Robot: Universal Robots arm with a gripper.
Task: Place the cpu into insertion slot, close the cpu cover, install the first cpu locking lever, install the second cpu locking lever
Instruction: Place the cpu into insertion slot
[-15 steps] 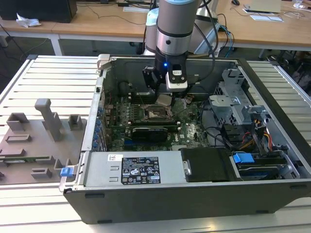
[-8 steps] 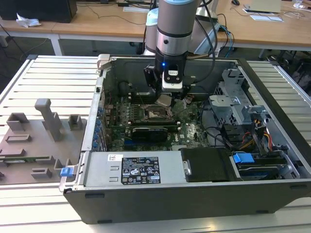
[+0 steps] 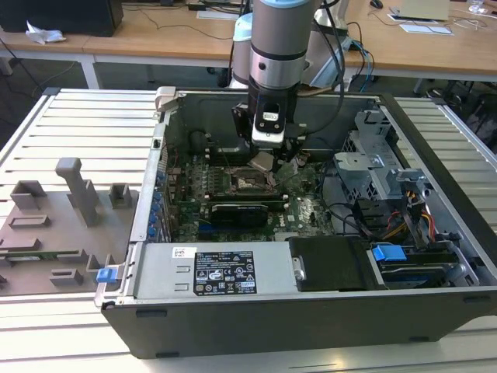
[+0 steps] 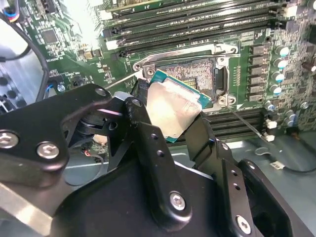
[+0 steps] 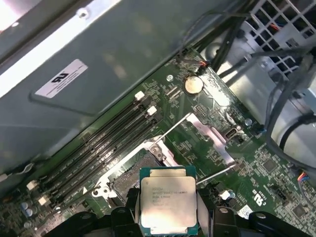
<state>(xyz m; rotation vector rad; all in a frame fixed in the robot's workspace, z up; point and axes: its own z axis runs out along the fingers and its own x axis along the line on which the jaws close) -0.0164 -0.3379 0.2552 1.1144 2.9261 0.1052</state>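
My gripper (image 3: 264, 158) hangs inside the open computer case, shut on the cpu (image 3: 262, 162). The chip's silvery top shows tilted between the black fingers (image 4: 140, 106) in both wrist views, cpu (image 4: 170, 108), cpu (image 5: 168, 200). It hovers just above and beside the insertion slot (image 4: 195, 74), a dark square socket with a metal rim (image 5: 131, 175), and is apart from it. The cpu cover (image 5: 210, 136) stands swung open beside the socket. Two thin locking levers stick out loose, one lever (image 5: 173, 127) and another lever (image 5: 213, 173).
Long black memory slots (image 4: 197, 19) run beside the socket. A black expansion card (image 3: 241, 210) lies in front of it in the exterior view. The power supply (image 3: 213, 272), drive cage (image 3: 373, 167) and cables (image 3: 404, 225) crowd the case. A grey fixture tray (image 3: 54, 225) sits outside.
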